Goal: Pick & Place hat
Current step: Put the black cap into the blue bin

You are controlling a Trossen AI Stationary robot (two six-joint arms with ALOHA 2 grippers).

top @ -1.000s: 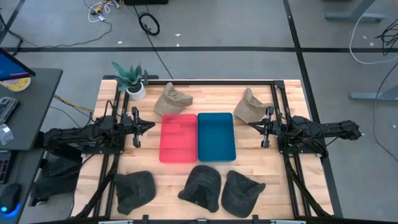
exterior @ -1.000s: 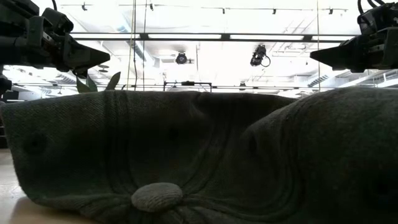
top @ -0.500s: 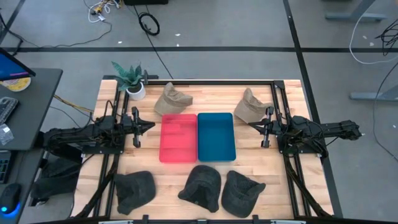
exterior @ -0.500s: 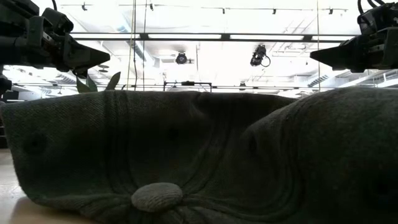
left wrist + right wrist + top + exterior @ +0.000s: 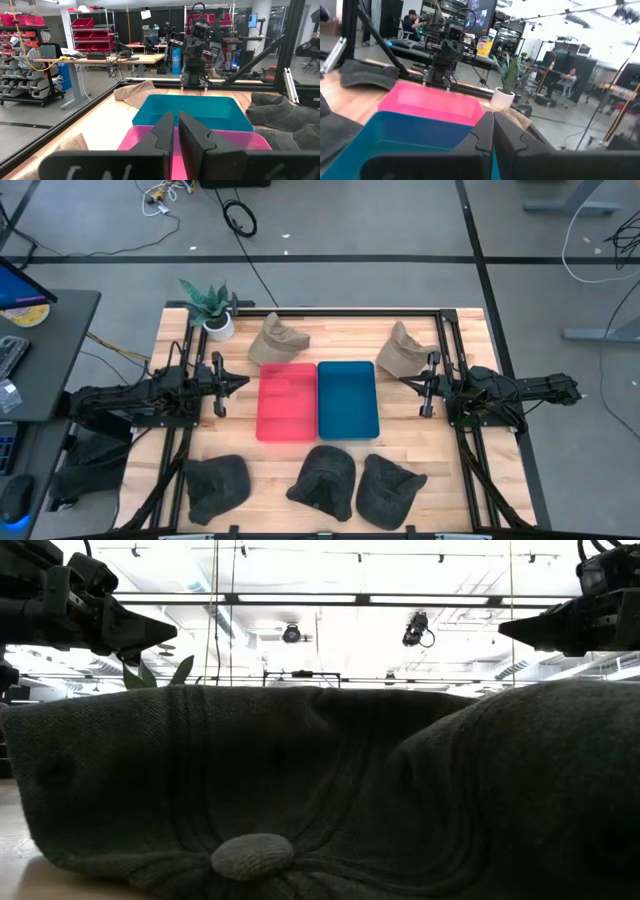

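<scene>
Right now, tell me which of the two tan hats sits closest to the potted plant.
The tan hat behind the pink tray, on the left arm's side. It lies just beside the potted plant; the other tan hat sits across the table by the right gripper.

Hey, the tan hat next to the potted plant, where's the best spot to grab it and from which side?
Probably pinch the tan hat at its raised, crumpled crown, coming straight down from above. It lies slumped on the table, so no brim edge stands clear. The left gripper is nearest.

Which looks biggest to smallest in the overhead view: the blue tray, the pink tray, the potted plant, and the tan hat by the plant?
1. blue tray and pink tray: alike, no ranking between them.
2. tan hat.
3. potted plant, only slightly smaller than the hat.
</scene>
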